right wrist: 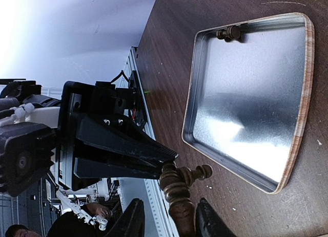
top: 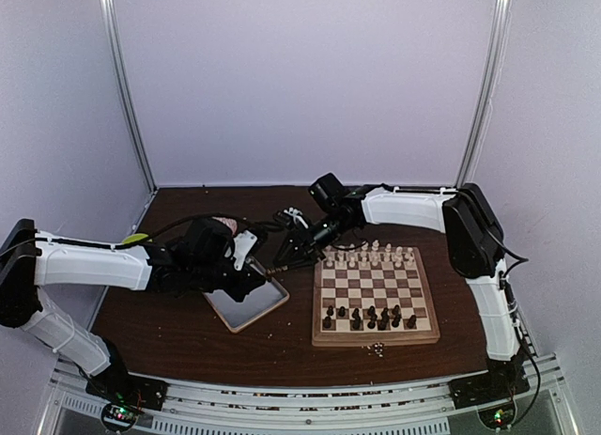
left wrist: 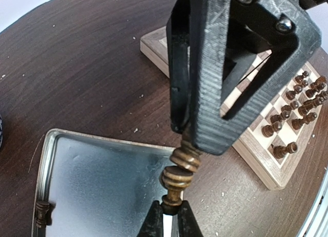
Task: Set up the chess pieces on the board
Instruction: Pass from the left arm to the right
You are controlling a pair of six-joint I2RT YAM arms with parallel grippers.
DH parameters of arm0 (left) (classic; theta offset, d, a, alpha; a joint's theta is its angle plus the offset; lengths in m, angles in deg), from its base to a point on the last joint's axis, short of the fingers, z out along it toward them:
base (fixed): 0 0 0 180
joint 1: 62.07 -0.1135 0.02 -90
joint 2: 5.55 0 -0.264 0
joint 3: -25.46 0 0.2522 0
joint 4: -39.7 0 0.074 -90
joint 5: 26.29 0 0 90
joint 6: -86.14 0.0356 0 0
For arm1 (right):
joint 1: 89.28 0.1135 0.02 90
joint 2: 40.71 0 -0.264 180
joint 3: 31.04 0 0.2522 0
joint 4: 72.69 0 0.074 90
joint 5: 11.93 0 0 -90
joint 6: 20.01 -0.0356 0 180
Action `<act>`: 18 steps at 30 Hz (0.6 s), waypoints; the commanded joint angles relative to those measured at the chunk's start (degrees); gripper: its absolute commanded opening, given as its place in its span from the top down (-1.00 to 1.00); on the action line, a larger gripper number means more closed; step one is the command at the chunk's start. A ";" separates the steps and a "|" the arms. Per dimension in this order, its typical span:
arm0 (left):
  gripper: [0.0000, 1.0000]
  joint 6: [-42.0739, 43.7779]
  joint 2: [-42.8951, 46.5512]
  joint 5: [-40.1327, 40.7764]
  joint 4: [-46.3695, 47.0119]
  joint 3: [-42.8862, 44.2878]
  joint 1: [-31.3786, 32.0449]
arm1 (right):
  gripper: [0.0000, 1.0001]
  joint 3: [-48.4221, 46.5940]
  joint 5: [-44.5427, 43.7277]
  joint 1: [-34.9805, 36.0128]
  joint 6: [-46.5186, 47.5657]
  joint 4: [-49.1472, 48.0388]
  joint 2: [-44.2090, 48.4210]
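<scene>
Dark chess piece held at one end above tray edge. Left gripper closed tight on tip, right gripper part open around base. Board near.

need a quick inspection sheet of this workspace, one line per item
surface: dark wood table, white specks scattered on it
job's things: board with pale pieces on far rows, dark pieces on near rows; one dark piece held in the air near the tray's edge; a second dark piece lying in a tray corner
clutter: silver tray left of board; small bits at board's near edge
grippers: left gripper shut on one end of the held piece; right gripper around its other end, part open
cables: black cable along left arm
surroundings: pale walls, metal posts
</scene>
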 commanded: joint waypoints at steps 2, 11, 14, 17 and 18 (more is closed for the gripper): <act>0.94 -0.89 1.12 0.77 3.04 -0.46 0.34 | 0.28 0.45 0.99 0.41 0.61 -1.03 1.80; 0.94 -0.85 1.03 0.70 3.05 -0.61 0.34 | 0.45 1.32 0.12 0.45 0.19 -1.69 1.63; 0.94 -0.86 1.06 0.57 3.05 -0.72 0.34 | 0.62 1.39 -0.34 0.45 -0.02 -2.06 1.59; 0.94 -0.85 1.03 0.57 2.94 -0.81 0.34 | 0.73 0.77 -1.74 0.36 0.97 -1.39 1.49; 0.94 -0.85 0.92 0.75 2.69 -0.81 0.34 | 0.76 0.08 -2.66 0.32 2.22 -0.06 1.46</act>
